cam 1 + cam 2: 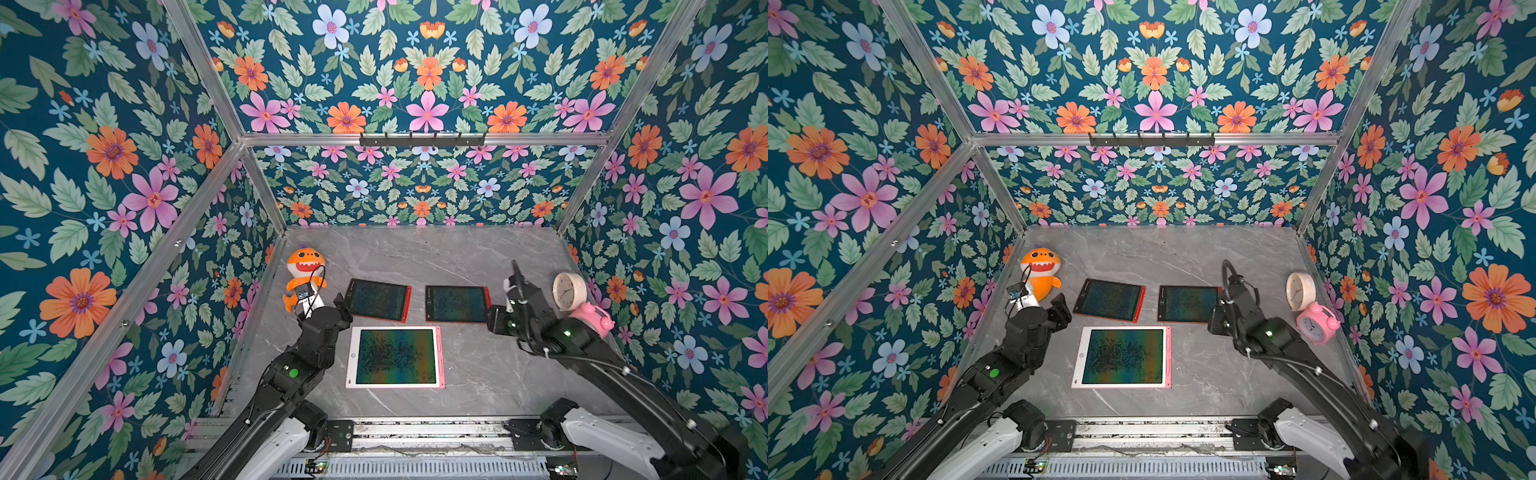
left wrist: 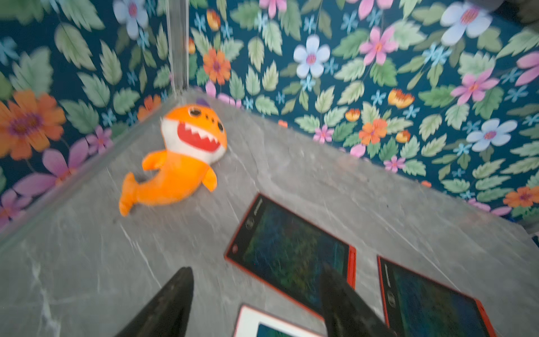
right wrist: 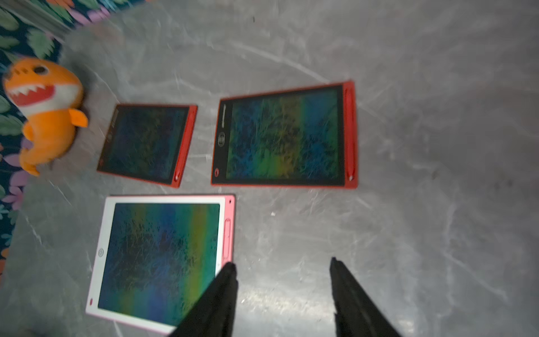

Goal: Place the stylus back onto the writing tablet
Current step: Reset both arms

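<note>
A grey marble-patterned table [image 1: 478, 257] was recorded. An orange shark plush [image 1: 305, 270] was found lying in a far corner against the wall. The red tablet by the plush [image 1: 378, 300] and the red tablet by the clocks [image 1: 456, 304] were noted flat, side by side, apart. A pink-framed tablet [image 1: 395, 356] was laid flat nearer the robot, touching neither. A cream clock [image 1: 567, 291] and a pink alarm clock [image 1: 596, 318] were seen close together at the opposite wall.
</note>
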{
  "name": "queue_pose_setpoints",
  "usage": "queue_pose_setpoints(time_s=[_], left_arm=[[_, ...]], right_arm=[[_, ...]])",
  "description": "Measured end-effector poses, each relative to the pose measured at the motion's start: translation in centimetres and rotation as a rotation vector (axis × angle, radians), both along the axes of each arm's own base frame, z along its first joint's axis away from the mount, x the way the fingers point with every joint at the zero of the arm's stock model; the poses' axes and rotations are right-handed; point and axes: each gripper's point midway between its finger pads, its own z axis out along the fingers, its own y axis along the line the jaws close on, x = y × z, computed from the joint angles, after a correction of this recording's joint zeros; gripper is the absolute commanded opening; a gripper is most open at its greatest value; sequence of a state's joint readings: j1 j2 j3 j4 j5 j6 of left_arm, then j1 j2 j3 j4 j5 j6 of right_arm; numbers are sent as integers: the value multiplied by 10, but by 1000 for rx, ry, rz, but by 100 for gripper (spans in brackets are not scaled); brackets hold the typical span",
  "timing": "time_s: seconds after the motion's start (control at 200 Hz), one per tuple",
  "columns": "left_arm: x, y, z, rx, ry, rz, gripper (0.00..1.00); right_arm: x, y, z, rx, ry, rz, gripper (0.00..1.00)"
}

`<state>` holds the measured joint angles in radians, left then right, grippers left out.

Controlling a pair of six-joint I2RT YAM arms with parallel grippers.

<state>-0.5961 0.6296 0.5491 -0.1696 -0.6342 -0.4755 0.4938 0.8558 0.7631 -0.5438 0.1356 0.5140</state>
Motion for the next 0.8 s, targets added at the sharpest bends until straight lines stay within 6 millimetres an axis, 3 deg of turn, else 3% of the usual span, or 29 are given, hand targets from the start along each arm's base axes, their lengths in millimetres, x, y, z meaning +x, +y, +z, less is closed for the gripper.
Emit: queue_pose_setpoints(time_s=[0.03, 0.045, 0.145, 0.21, 0.32, 0.405, 0.52, 0.6, 0.69, 0.8], left_arm=[[2, 4, 3, 36, -47, 20, 99], [3, 6, 5, 55, -69, 26, 100], [11, 16, 3, 215, -162, 80, 100], [19, 27, 5, 299, -181, 135, 100], [32, 57, 8, 321, -200, 251, 100], [40, 79, -7, 297, -188, 302, 100], [48, 98, -41, 269, -126, 330, 99], [51, 100, -62, 253, -94, 311, 100], [51, 106, -85, 230, -54, 320, 100], [58, 107, -106, 208, -17, 311, 100]], right_arm=[[1, -15, 3, -6, -57, -38, 97], [1, -23, 5, -12, -88, -57, 99], [3, -65, 3, -69, -268, -149, 99], [5, -85, -13, -106, -347, -191, 99], [14, -116, -33, -135, -353, -288, 99], [23, -144, -56, -158, -294, -386, 99], [27, -157, -94, -163, -209, -418, 99], [33, -161, -104, -168, -237, -432, 99], [39, -166, -109, -197, -276, -439, 99], [60, -169, -94, -224, -328, -430, 99]])
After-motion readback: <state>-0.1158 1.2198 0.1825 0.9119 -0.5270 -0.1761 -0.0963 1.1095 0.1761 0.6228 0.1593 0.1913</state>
